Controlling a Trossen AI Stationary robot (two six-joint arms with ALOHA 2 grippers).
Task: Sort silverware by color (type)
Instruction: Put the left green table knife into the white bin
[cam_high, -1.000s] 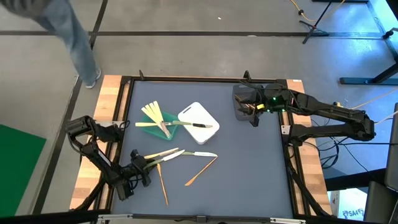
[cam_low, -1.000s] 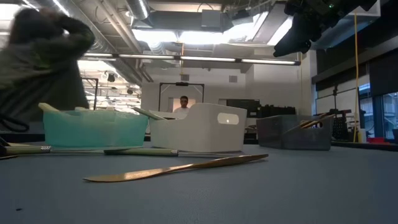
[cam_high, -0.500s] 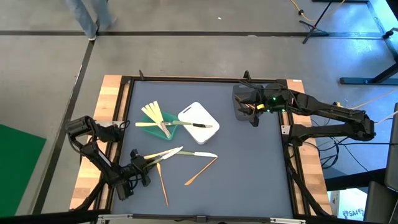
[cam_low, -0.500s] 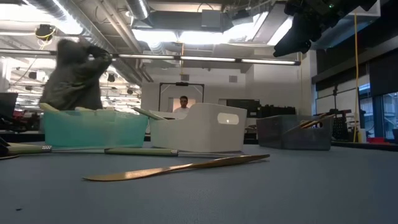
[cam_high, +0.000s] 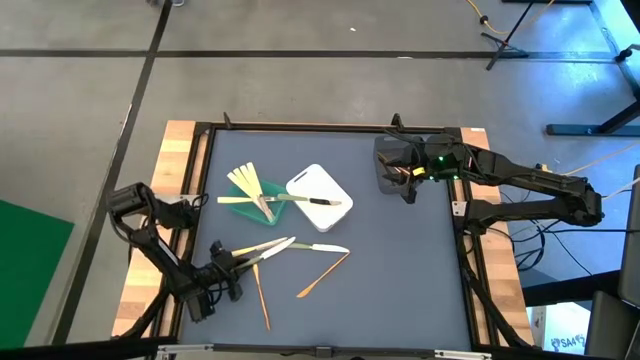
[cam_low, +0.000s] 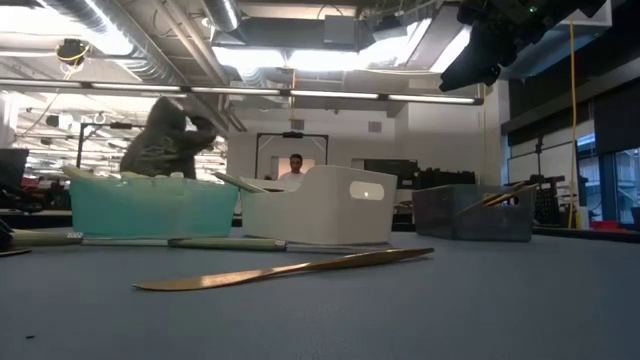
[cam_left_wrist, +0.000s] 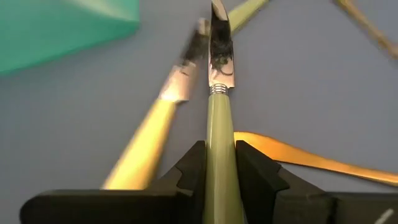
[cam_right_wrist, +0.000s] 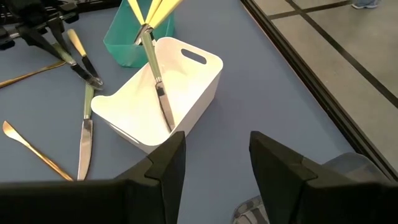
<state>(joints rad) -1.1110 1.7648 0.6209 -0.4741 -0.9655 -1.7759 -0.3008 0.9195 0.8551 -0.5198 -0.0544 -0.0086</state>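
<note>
My left gripper (cam_left_wrist: 214, 165) sits low at the table's near-left, fingers clamped on the pale green handle of a knife (cam_left_wrist: 217, 93), its blade pointing to the right. A yellow-handled knife (cam_left_wrist: 146, 137) lies just beside it, a gold utensil (cam_left_wrist: 292, 158) near. My right gripper (cam_right_wrist: 211, 155) hangs part open over the grey bin (cam_high: 392, 165), white bin (cam_right_wrist: 161, 102) ahead

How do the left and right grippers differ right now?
The left gripper is shut on the green-handled knife; the right gripper is open and holds nothing.
The left gripper sits low at the table's near-left, among loose utensils; the right gripper hovers over the grey bin at the far right.
</note>
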